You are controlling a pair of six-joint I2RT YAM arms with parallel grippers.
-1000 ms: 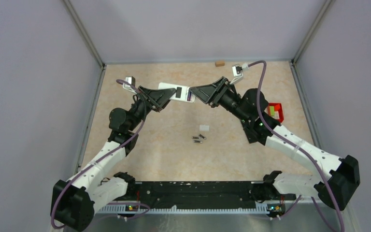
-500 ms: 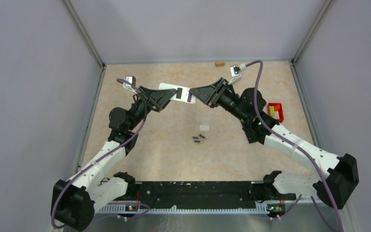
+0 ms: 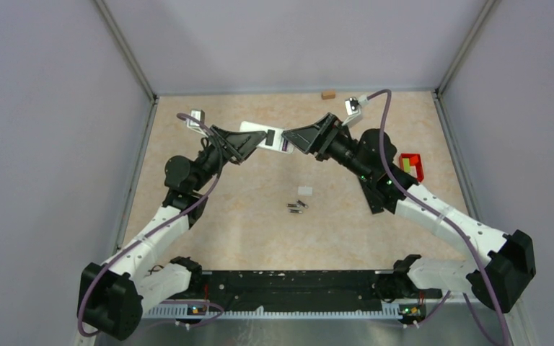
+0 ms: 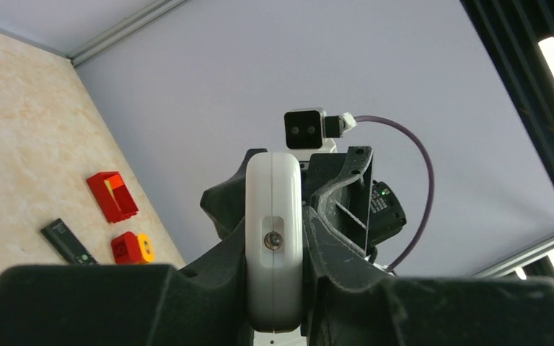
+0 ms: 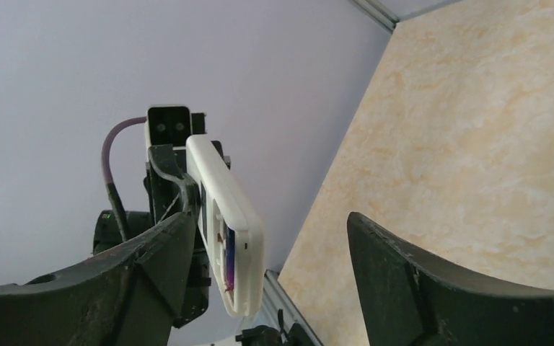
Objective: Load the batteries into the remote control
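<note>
The tiny dark grey cylindrical batteries (image 3: 297, 207) lie loose mid-table (image 3: 260, 223); light, hard and smooth, I judge they roll, so I would grasp across the middle. The left end effector (image 3: 242, 144) pinches the raised slim white plastic remote control (image 3: 265, 137); the right end effector (image 3: 293, 138) is spread.

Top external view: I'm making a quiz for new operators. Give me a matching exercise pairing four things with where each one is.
Things:
1. remote control
2. batteries
3. red box
4. brown block

Places:
A. at the far edge of the table
B. clamped in the left gripper, held up in the air
C. near the table's right edge
D. lying loose mid-table

Pairs: 1-B; 2-D; 3-C; 4-A
</note>
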